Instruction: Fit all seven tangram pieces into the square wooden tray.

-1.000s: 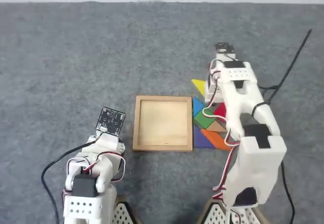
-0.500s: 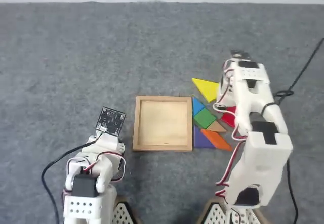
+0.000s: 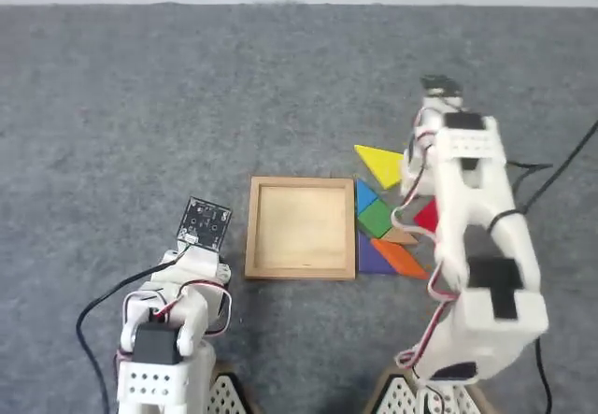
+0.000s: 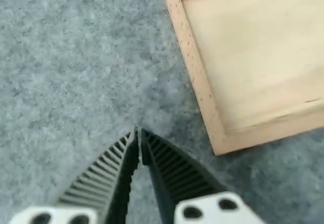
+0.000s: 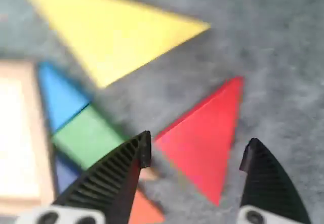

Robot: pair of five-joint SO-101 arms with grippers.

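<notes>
1. Lower left of the high view, your left tool [image 4: 137, 132] is clenched on nothing; leave it.
2. Mid-frame, the tray [image 3: 301, 182] lies bare.
3. Right of it, your right tool [image 5: 198, 148] gapes over the red triangle [image 5: 207, 138]; descend squarely, straddling both edges.

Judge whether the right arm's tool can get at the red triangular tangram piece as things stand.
Probably yes. The right tool hangs open directly above the red triangular tangram piece, with a finger towards each side of it, and nothing lies on top of the piece.
</notes>
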